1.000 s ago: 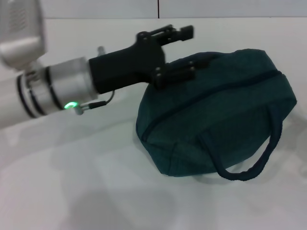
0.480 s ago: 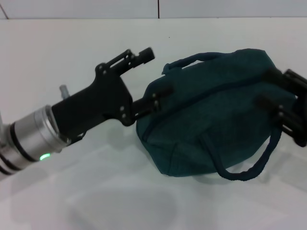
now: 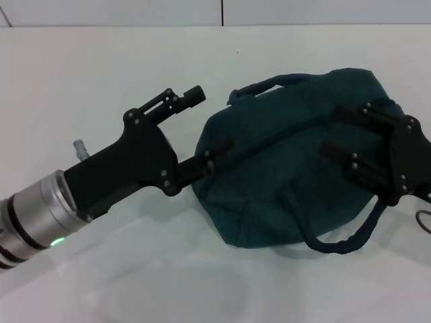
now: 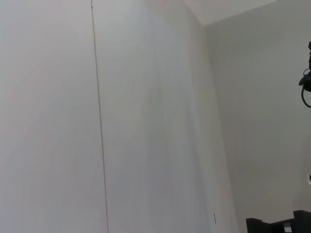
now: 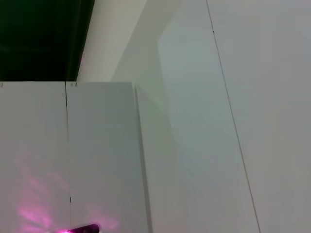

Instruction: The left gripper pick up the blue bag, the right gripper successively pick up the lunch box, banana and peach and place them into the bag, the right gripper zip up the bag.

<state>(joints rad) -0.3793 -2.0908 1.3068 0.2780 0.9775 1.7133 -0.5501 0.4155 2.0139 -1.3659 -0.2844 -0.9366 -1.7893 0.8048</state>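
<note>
While end effectors flank bag (image 3: 296, 161), table (image 3: 101, 74) borders it.

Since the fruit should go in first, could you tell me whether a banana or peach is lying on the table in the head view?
No, only the blue bag lies on the white table, between the left gripper and right gripper.

The left arm reached in from the lower left of the head view, its silver wrist ring showing a green light. The left end effector (image 3: 205, 128) was spread wide, one finger raised and the other lower down. The right arm entered from the right edge, and the right end effector (image 3: 340, 131) pointed leftward with its two fingers apart.
</note>
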